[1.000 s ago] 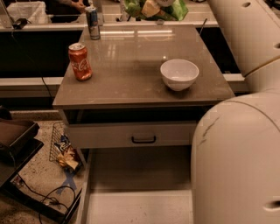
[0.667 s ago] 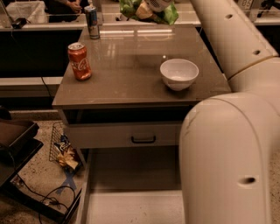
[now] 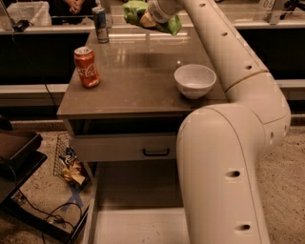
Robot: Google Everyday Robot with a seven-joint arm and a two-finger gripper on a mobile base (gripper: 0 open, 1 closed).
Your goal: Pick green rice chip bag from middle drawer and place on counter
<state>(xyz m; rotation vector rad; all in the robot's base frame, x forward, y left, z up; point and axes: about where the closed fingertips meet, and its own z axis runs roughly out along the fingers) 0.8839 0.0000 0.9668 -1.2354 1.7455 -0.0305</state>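
Your gripper (image 3: 153, 13) hung above the counter's (image 3: 138, 81) far edge, starting to release the bag (image 3: 133, 10), which was clear of the surface. The drawer (image 3: 138, 226) stood open below, and a bowl (image 3: 194, 80) sat beside the arm.

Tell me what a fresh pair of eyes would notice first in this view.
The big white arm fills the right side and reaches to the far edge of the counter, where the gripper holds the green rice chip bag aloft. On the counter stand a red cola can at the left and a white bowl at the right. Below, the middle drawer is pulled open.
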